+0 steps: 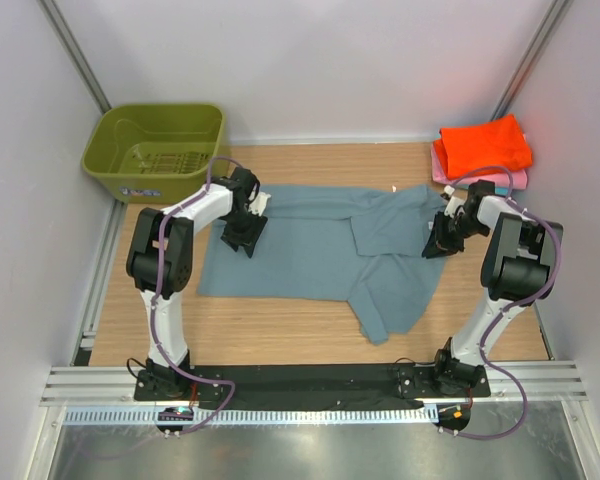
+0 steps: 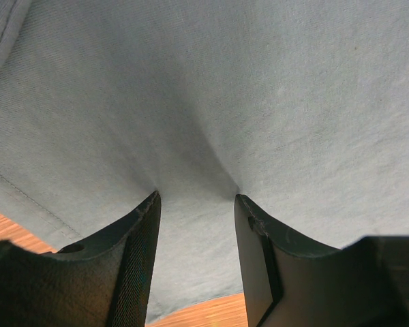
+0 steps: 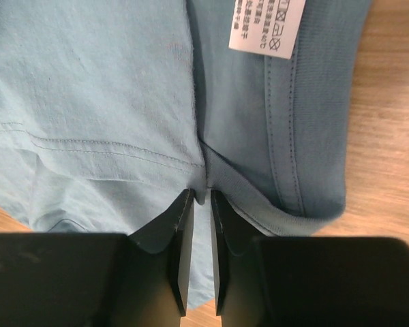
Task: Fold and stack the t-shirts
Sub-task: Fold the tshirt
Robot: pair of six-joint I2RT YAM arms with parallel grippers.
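Observation:
The large dusty blue-grey t-shirt (image 1: pixel 320 250) lies spread across the wooden table, its right part folded over and rumpled. My left gripper (image 1: pixel 245 235) rests on its left part. In the left wrist view the left gripper (image 2: pixel 196 194) is open, its tips pressing into the flat cloth (image 2: pixel 259 102). My right gripper (image 1: pixel 438 243) is at the shirt's right end. In the right wrist view the right gripper (image 3: pixel 201 196) is slightly open around a fold of the shirt (image 3: pixel 109 88) by the collar, near the white care label (image 3: pixel 266 24). A folded orange t-shirt (image 1: pixel 485 143) lies on a pink one (image 1: pixel 520 181) at the back right. No teal shirt shows.
An olive-green plastic basket (image 1: pixel 105 140) stands at the back left corner, with nothing in it. White walls close in the table on three sides. Bare wood (image 1: pixel 280 325) shows along the front edge and between the shirt and the back wall.

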